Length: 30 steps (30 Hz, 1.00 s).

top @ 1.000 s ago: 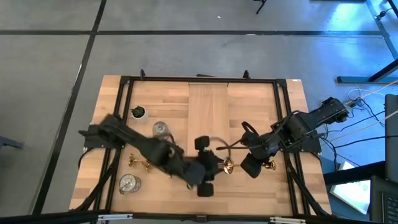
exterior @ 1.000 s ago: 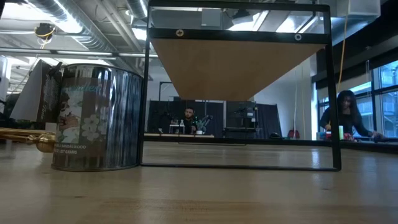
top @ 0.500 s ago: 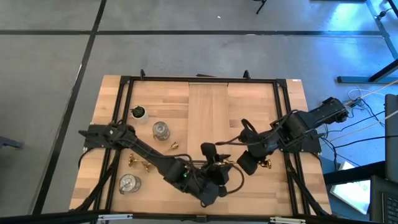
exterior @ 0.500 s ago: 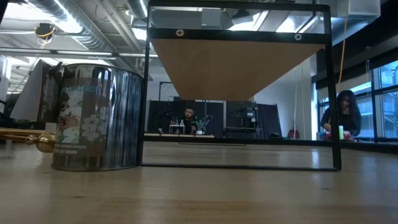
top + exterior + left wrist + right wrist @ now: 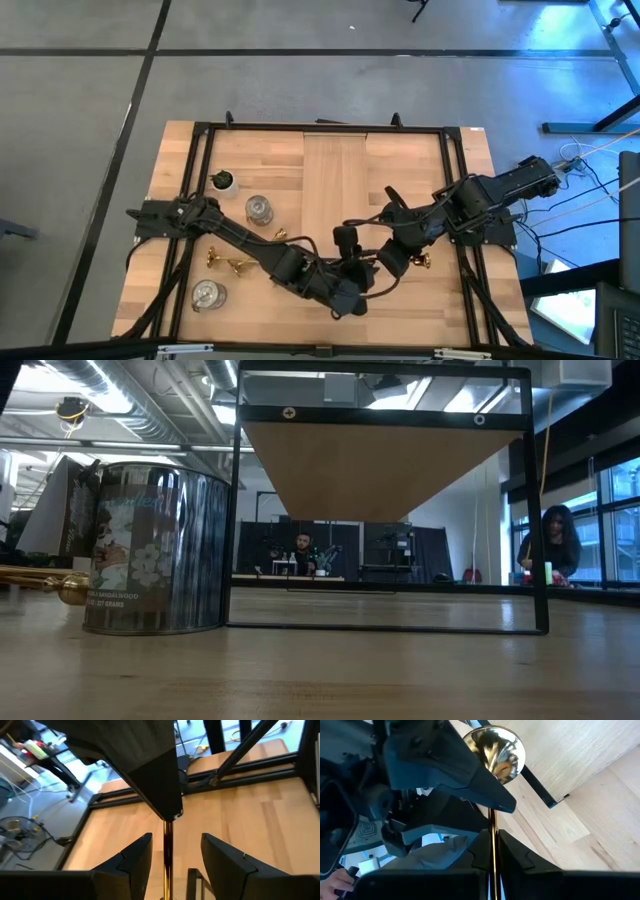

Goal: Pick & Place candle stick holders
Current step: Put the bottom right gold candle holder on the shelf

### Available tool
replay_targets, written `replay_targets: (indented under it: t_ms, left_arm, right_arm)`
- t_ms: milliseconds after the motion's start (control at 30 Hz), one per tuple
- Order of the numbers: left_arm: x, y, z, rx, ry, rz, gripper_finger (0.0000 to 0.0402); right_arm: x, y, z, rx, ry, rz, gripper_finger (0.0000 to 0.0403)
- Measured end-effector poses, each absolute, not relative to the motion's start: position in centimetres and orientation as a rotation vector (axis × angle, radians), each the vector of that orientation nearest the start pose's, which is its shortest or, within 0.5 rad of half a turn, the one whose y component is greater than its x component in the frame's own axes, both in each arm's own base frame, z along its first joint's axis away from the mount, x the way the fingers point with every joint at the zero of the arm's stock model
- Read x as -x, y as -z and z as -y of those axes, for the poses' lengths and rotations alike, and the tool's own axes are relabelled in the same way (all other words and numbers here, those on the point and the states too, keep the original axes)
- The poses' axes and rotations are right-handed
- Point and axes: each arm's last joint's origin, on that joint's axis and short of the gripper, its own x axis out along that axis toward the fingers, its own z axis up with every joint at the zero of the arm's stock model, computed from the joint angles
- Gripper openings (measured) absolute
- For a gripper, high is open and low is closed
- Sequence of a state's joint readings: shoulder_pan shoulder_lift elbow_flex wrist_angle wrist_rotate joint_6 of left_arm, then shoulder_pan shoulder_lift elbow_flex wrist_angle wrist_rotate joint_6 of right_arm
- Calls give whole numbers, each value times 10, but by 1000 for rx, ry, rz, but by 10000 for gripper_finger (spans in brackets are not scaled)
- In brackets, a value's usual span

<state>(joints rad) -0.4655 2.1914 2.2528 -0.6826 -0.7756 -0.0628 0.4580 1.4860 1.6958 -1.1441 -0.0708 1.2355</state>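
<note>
Item: slim shiny gold candle stick holder [image 5: 493,780], clamped in right pincer [image 5: 492,851]; left pincer [image 5: 167,857] open astride stem. Advice: seat left grip before releasing.

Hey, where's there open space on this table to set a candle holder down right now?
The far half is free: the wooden board and the bare table beside it. The near middle is crowded, where the left gripper and right gripper meet. The left side holds the plant, silver cups and gold holders.
</note>
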Motion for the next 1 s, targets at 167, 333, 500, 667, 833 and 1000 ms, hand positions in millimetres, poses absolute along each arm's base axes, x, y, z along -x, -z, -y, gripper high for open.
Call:
replay_targets:
  t_ms: [167,333,500,667,833,1000]
  left_arm:
    - [-447,-341,190,-268,-336,-505,150]
    - [-450,-337,178,-192,-332,-552,89]
    - [-450,-333,175,-106,-291,-593,17]
    - [-441,-345,187,-13,-295,-567,15]
    - [-434,-357,196,68,-351,-509,15]
    - [-424,-369,196,143,-444,-442,14]
  right_arm:
    - [-253,-399,-127,-935,139,-1075,23]
    - [-253,-399,-127,-926,140,-1067,23]
    - [-254,-399,-126,-911,138,-1050,22]
    - [-256,-404,-125,-877,86,-1001,20]
    - [-251,-420,-118,-836,89,-820,21]
    - [-233,-453,-104,-720,206,-509,22]
